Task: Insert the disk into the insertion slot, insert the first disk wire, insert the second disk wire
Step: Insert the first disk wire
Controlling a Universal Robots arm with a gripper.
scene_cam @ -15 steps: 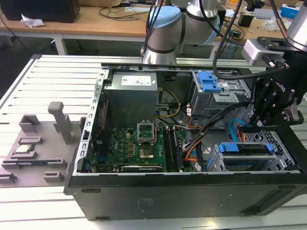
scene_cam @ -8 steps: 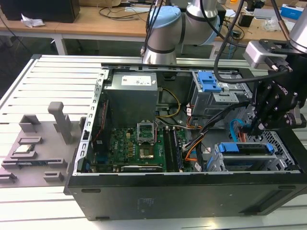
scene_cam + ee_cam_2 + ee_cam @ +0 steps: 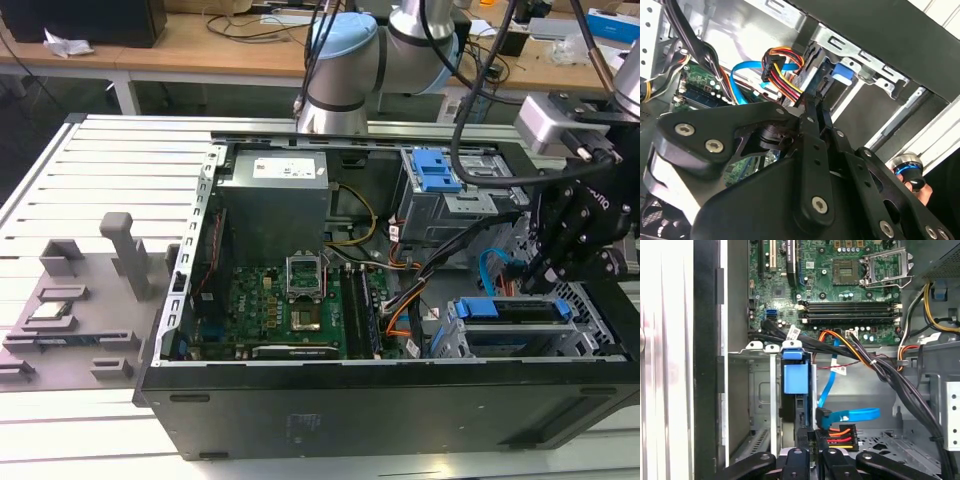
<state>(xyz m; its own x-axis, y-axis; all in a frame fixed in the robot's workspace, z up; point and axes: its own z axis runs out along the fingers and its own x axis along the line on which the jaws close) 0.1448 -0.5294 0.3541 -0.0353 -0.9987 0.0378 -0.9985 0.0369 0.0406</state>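
Observation:
The disk [image 3: 510, 312] lies in the insertion slot [image 3: 590, 325], a silver cage at the case's front on the exterior view's right. The disk's blue carrier tab [image 3: 795, 377] [image 3: 842, 72] sticks out of the slot's sheet-metal frame [image 3: 757, 390] [image 3: 875, 70]. My gripper [image 3: 535, 275] [image 3: 815, 100] [image 3: 810, 440] hangs over the disk's back edge. Its thin fingers are pressed together on the black plug of a red, orange and yellow disk wire [image 3: 840, 437] [image 3: 790, 82]. A blue flat disk wire [image 3: 847, 416] [image 3: 747, 67] ends in a black plug just beside the fingertips.
A grey drive cage with blue latches [image 3: 440, 175] stands behind my arm. The motherboard [image 3: 300, 300] and power supply [image 3: 275, 195] fill the case's left half in the exterior view. Black cable bundles [image 3: 900, 380] cross near the slot. A hand with a blue-ringed round object [image 3: 907, 170] is outside the case.

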